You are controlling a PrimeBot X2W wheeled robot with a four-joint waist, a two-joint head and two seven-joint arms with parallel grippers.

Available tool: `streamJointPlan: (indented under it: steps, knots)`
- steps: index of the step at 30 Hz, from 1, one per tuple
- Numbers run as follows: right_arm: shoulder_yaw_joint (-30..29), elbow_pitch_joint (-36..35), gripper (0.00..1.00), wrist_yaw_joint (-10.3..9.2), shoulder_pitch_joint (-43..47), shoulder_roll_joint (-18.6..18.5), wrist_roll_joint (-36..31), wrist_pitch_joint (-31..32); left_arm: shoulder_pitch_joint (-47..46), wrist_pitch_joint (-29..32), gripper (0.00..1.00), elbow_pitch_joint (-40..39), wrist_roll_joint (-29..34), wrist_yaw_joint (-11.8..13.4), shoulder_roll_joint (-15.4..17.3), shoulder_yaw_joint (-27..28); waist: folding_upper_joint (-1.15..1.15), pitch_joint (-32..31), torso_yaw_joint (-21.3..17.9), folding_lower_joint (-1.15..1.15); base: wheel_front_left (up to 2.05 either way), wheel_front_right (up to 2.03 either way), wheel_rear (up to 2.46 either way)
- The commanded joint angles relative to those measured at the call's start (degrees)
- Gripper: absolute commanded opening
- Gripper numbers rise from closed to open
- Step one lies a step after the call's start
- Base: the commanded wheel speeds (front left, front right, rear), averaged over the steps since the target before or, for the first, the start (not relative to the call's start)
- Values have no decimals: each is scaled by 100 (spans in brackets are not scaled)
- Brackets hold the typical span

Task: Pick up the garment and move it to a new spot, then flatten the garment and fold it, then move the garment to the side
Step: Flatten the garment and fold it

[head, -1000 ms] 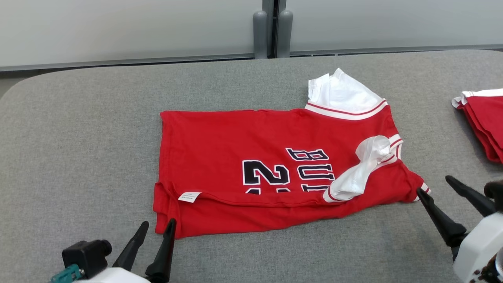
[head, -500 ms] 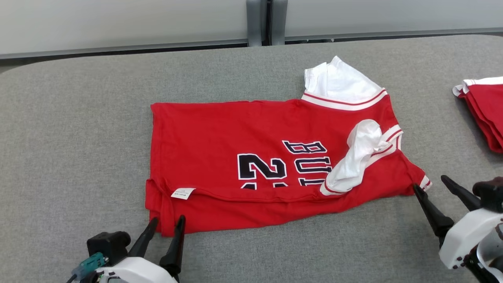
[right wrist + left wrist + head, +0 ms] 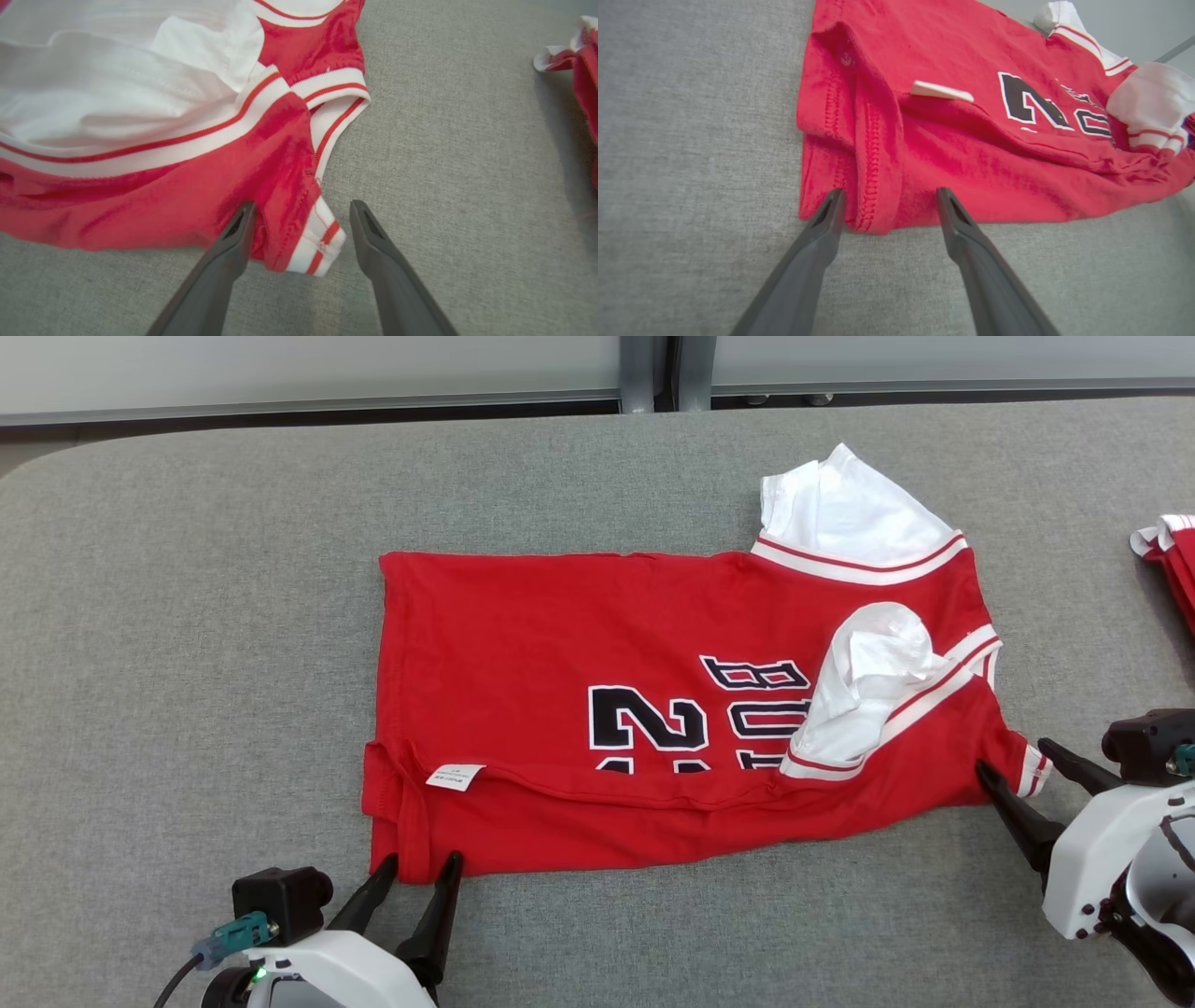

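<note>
Left gripper (image 3: 422,861), head view: jaws parted, empty, at the garment's (image 3: 560,663) near hem corner; right gripper (image 3: 1013,756) likewise at its sleeve corner. Both wrist views: cloth between parted jaws, ungripped. Garment, mid-table (image 3: 187,616), seems once-folded; more folding and the sideways move remain.

1. Location type: an indoor robot test station or lab.
2. Work surface: one wide table (image 3: 187,616) with a rounded corner, covered in grey felt-like cloth.
3. Background: plain pale wall panels (image 3: 280,364) meeting at a grey post (image 3: 639,373).
4. Test items: a red garment (image 3: 560,644) mid-table and a matching folded garment (image 3: 1178,560) at the right edge.
</note>
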Motion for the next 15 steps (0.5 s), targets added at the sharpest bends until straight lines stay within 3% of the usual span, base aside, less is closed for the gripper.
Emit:
streamJointPlan:
  steps: [1, 5, 6, 7, 9, 10, 15]
  knots:
    - [46, -41, 100, 0, -45, -61, 69, 36, 2, 13, 100, -6, -30, -1, 42, 7, 0, 1, 4, 0, 0, 0, 0]
    - [212, -213, 100, 0, 5, -177, 304, 80, 16, 71, 100, -6, -75, -20, 62, -7, 0, 6, -5, 0, 0, 0, 0]
    - [252, -261, 97, 0, 21, -216, 354, 90, 24, 96, 90, -4, -94, -44, 65, -21, 0, 4, -11, 0, 0, 0, 0]
    - [304, -334, 46, 0, 43, -250, 429, 88, 30, 107, 59, -2, -105, -66, 67, -39, 0, -1, -15, 0, 0, 0, 0]
    - [407, -457, 14, 0, 97, -351, 565, 94, 33, 121, 31, -3, -136, -108, 81, -53, 0, -17, -23, 0, 0, 0, 0]
    - [461, -516, 0, 0, 125, -412, 643, 106, 36, 128, 2, -1, -149, -117, 84, -59, 0, -30, -25, 0, 0, 0, 0]
    - [702, -807, 0, 0, 260, -743, 1023, 135, 100, 127, 0, -84, -259, -177, 146, 22, 0, -136, -36, 0, 0, 0, 0]
